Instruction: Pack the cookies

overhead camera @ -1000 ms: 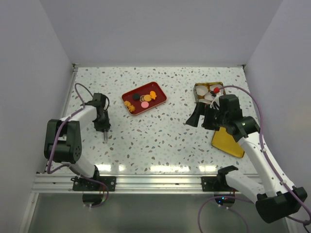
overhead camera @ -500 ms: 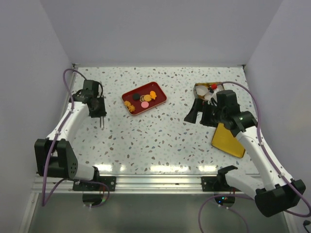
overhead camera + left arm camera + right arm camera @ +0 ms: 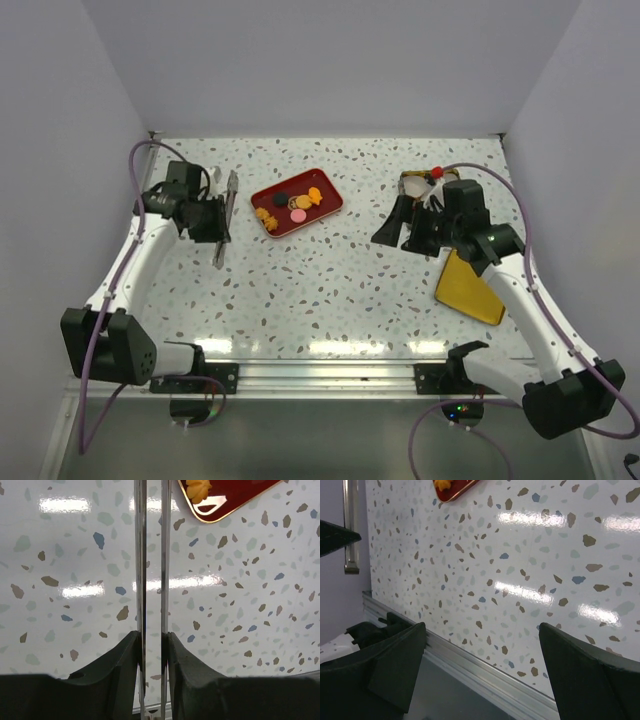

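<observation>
The cookies (image 3: 290, 207), orange, dark and one pink, lie on a red tray (image 3: 328, 205) at the back middle of the table. My left gripper (image 3: 218, 222) hovers left of the tray, shut on a pair of metal tongs (image 3: 224, 215). In the left wrist view the two blades of the tongs (image 3: 141, 555) run up from the left gripper (image 3: 151, 636) toward the tray corner (image 3: 225, 505), where one orange cookie (image 3: 199, 487) shows. The tong tips are out of that view. My right gripper (image 3: 405, 228) hangs open and empty right of the tray, its fingers (image 3: 395, 662) wide apart.
A metal tin (image 3: 412, 182) with white paper cups (image 3: 432, 198) stands behind the right arm. Its yellow lid (image 3: 468, 288) lies on the table at the right. The aluminium rail (image 3: 485, 672) marks the near table edge.
The left arm has stretched up and turned, so the tongs now lie lengthwise beside the tray's left end. The right gripper has shifted slightly toward the back.
</observation>
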You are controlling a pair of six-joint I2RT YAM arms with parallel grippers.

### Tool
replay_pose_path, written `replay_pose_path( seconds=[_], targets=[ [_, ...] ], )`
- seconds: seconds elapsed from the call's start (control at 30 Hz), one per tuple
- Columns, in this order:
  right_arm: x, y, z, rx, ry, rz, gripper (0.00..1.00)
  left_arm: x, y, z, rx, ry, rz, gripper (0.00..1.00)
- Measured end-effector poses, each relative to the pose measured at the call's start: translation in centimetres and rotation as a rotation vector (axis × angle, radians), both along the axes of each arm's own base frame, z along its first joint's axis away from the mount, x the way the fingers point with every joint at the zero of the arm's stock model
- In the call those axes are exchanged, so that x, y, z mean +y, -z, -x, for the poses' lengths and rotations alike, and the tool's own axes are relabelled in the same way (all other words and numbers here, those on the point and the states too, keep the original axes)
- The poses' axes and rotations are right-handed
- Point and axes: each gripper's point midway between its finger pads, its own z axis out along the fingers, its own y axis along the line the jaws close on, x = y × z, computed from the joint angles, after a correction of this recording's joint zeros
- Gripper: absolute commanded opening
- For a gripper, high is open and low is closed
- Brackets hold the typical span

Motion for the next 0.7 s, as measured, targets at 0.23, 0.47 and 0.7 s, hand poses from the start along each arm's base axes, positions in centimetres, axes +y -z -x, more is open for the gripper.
replay_pose_path(
  seconds=[0.23,0.47,0.7],
  targets=[
    [1.6,-0.5,-1.1,0.027,-0.009,-0.082,0.99,-3.7,-1.1,1.3,-0.017,0.122,0.010,0.33],
    [1.8,-1.0,-1.4,0.020,0.002,-0.105,0.99,-4.0,-1.7,1.4,-0.019,0.127,-0.001,0.32],
    [1.5,-2.5,-0.4,-0.026,0.009,-0.124,0.99,-4.2,-2.2,-0.1,-0.034,0.133,-0.009,0.35]
  ],
)
